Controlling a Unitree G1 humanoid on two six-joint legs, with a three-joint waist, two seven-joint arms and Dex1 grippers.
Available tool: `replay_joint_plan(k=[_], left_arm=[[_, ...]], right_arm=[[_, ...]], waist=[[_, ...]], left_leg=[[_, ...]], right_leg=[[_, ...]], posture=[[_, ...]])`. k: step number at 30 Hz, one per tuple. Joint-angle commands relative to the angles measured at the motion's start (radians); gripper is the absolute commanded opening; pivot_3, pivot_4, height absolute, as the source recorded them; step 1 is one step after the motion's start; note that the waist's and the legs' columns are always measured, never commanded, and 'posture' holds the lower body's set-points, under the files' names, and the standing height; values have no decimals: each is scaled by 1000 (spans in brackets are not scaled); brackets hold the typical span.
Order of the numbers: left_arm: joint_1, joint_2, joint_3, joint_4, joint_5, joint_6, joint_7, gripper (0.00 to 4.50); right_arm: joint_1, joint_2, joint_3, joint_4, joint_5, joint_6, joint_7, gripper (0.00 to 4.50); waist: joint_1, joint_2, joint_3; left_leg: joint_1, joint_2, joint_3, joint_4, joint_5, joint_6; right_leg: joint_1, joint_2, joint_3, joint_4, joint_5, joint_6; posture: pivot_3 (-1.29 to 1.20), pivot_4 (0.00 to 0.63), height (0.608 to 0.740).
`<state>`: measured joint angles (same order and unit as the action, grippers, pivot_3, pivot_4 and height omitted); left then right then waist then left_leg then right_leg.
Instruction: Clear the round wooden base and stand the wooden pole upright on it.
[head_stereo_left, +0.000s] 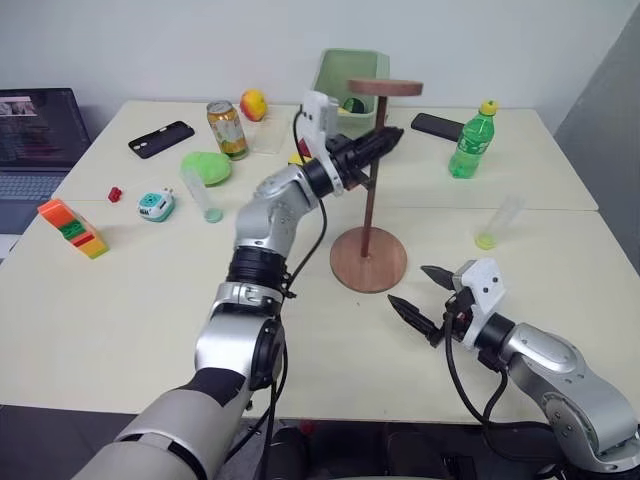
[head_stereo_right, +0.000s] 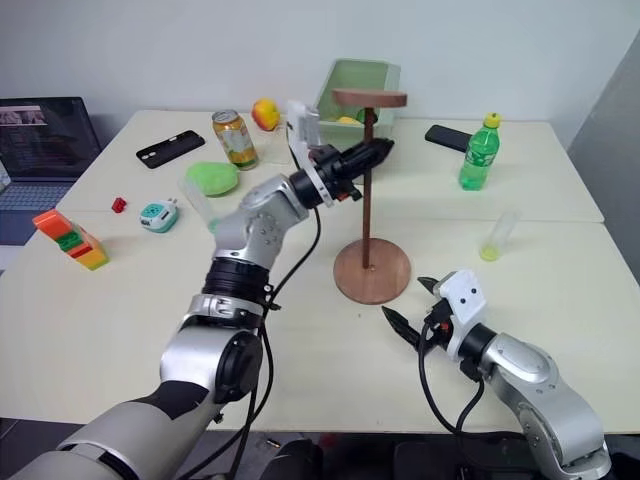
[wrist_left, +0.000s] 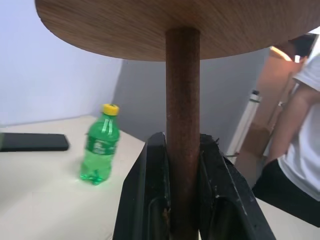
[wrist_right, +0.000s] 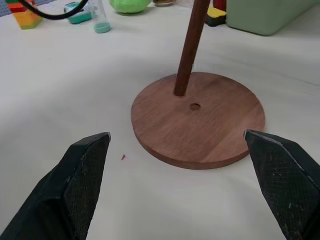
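Watch the pole (head_stereo_left: 371, 180): its tip rests on the base (wrist_right: 200, 122) just beside the centre hole, not in it, so letting go could topple it, while your left gripper (wrist_left: 182, 200) has its jaws pinching the shaft under the top disc and your right gripper (wrist_right: 180, 175) waits with jaws spread wide near the base on the desk (head_stereo_left: 150, 300).

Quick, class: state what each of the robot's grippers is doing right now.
Left gripper: closed on the wooden pole.
Right gripper: open, holding nothing, facing the round wooden base.
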<state>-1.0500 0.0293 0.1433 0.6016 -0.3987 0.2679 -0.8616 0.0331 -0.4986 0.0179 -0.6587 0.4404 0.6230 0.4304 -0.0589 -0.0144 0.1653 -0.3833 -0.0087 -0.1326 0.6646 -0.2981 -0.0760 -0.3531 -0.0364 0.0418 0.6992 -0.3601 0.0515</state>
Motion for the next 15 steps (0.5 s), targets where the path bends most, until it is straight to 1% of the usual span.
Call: replay_joint_plan(k=[1, 6, 15], left_arm=[[-2, -18, 5, 4, 6, -121, 20, 278], [26, -12, -39, 52, 71, -260, 27, 278], [-4, -46, -11, 148, 51, -304, 45, 278]], right_arm=[[11, 14, -10, -38, -14, -18, -21, 4500], [8, 46, -3, -92, 10, 1, -43, 4500], [-6, 43, 45, -151, 4, 5, -40, 4500]], waist=[[2, 0, 0], [3, 0, 0], [4, 0, 0]], left_leg=[[0, 0, 0, 0, 0, 0], [1, 0, 0, 0, 0, 0], [0, 0, -1, 0, 0, 0]], right_leg=[[0, 0, 0, 0, 0, 0], [1, 0, 0, 0, 0, 0], [1, 0, -1, -1, 0, 0]], posture=[[0, 150, 740], [0, 150, 740], [0, 150, 740]])
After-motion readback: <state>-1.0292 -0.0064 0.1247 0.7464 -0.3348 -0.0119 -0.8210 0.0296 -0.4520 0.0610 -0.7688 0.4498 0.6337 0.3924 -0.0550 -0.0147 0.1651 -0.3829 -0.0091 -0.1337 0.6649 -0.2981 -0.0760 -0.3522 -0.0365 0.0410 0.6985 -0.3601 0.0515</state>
